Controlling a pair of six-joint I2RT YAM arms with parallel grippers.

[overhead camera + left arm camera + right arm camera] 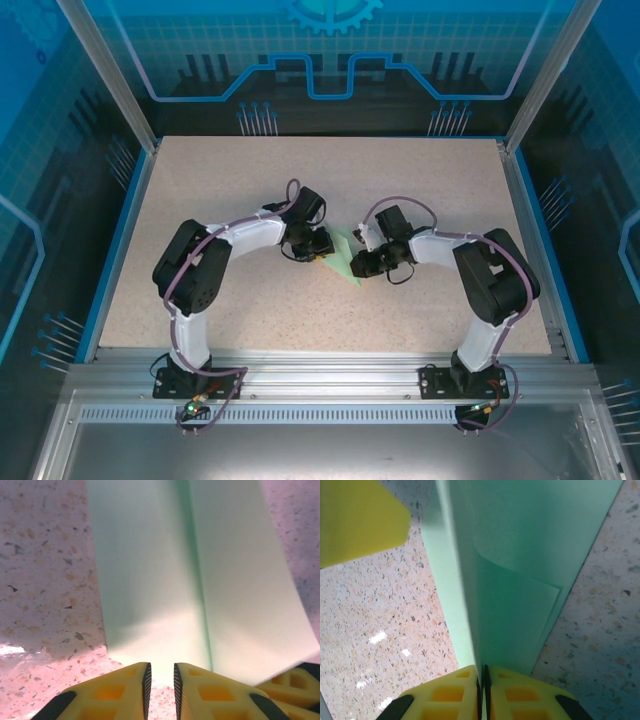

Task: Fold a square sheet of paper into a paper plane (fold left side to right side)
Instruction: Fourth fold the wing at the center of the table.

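At mid-table, square sheet of paper (345, 262), edge clamped in right pincer (483, 670), left pincer (162, 669) ajar beside

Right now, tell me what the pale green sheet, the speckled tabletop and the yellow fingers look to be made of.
Pale mint-green folded sheet: thin matte paper, judging by its sharp crease and curling flap. Speckled beige tabletop: probably stone-look laminate or composite, slightly glossy, given the glints. Yellow fingers: seemingly moulded matte plastic, with hollow pockets.

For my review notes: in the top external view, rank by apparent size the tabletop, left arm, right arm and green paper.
1. tabletop
2. left arm and right arm: look alike, not ranked against each other
3. green paper, smallest
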